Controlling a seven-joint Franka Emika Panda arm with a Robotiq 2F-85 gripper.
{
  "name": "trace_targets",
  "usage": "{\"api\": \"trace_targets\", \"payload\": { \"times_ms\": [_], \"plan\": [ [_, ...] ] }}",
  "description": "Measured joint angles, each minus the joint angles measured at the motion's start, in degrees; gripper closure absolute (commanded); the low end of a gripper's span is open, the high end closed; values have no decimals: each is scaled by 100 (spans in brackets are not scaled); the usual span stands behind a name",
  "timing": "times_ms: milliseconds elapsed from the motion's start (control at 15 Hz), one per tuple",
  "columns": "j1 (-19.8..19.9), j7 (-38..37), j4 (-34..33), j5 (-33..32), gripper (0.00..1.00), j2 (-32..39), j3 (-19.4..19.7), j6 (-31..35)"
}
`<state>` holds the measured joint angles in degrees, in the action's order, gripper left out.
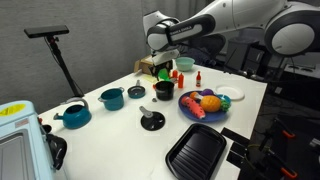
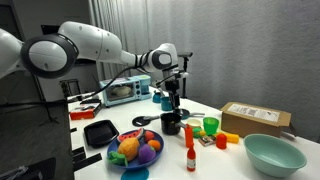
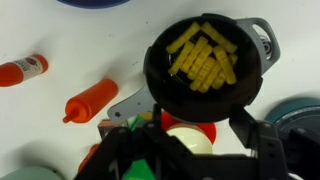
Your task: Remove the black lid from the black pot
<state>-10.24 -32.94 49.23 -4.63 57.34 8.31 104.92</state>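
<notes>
The black lid [image 1: 152, 121] lies on the bench [image 1: 120, 132], well aside of the pincer [image 1: 165, 72]; the black pot [image 3: 205, 60] beneath it stands uncovered, so removal looks done. I cannot tell how far the pincer is open, and nothing shows in it

Both exterior views share the table [image 1: 110, 138] [image 2: 212, 162]; wrist view looks down.

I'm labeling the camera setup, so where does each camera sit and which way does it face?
Exterior view: at one side of the table, facing the arm; end effector over the pot.
Exterior view: low beside the table, looking along it; arm enters at picture left.
Wrist view: looks down into the pot; end effector at bottom edge.
Shared: all three show the pot.
</notes>
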Motion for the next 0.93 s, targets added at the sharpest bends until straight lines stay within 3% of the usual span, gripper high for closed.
{"api": "trace_targets", "payload": {
  "times_ms": [267,333,400,533,933],
  "plan": [
    [8,0,29,4,89,63,-1,0],
    [8,0,47,4,82,71,-4,2],
    [8,0,67,4,54,79,-11,9],
    [8,0,85,14,53,110,-33,10],
    [7,-28,108,92,8,328,-53,11]
  ]
}}
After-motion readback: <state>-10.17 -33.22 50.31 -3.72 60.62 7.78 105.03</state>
